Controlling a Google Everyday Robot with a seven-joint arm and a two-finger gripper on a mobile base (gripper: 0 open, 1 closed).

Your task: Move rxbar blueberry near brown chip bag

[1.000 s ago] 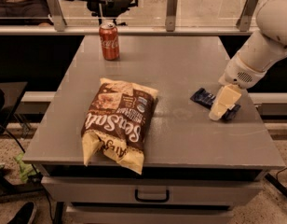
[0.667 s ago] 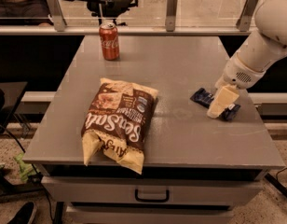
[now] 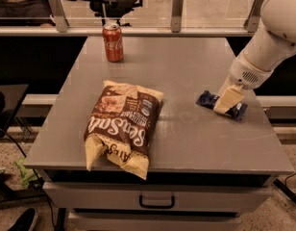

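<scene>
The rxbar blueberry point(image 3: 207, 99), a small flat dark blue bar, lies on the grey table at the right side. My gripper point(image 3: 227, 100) comes down from the white arm at the upper right and sits over the middle of the bar, hiding its centre; both ends of the bar stick out. The brown chip bag point(image 3: 120, 125) lies flat at the front left of the table, well apart from the bar.
A red soda can point(image 3: 113, 43) stands upright at the back left of the table point(image 3: 186, 143). The table's right edge is close to the bar. A drawer with a handle point(image 3: 156, 202) sits under the front edge. A railing runs behind the table.
The gripper has shifted slightly left. The bar has shifted slightly; the bag and the can have not moved.
</scene>
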